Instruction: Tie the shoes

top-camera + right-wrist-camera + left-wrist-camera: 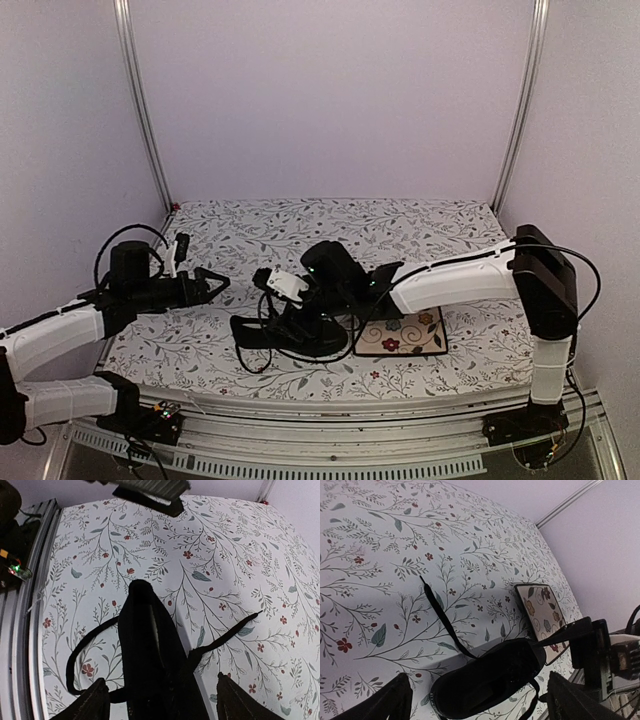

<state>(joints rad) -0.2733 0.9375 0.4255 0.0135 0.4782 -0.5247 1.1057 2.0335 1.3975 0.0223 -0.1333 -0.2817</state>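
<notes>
The black shoe (305, 343) lies on the floral cloth left of the plate. It also shows in the left wrist view (490, 680) and the right wrist view (147, 640). Both thin laces are loose. One lace (227, 634) runs out straight over the cloth and also shows in the left wrist view (440, 615). The other lace (75, 665) loops toward the near edge. My right gripper (162, 702) is open and hovers right over the shoe, its fingers (240, 702) either side of it. My left gripper (218, 282) is open and empty, left of the shoe and apart from it.
A square floral plate (405, 335) lies flat right of the shoe, under my right arm (450, 280); it also shows in the left wrist view (540, 612). The metal rail (330, 440) runs along the table's near edge. Pale walls enclose the back and sides.
</notes>
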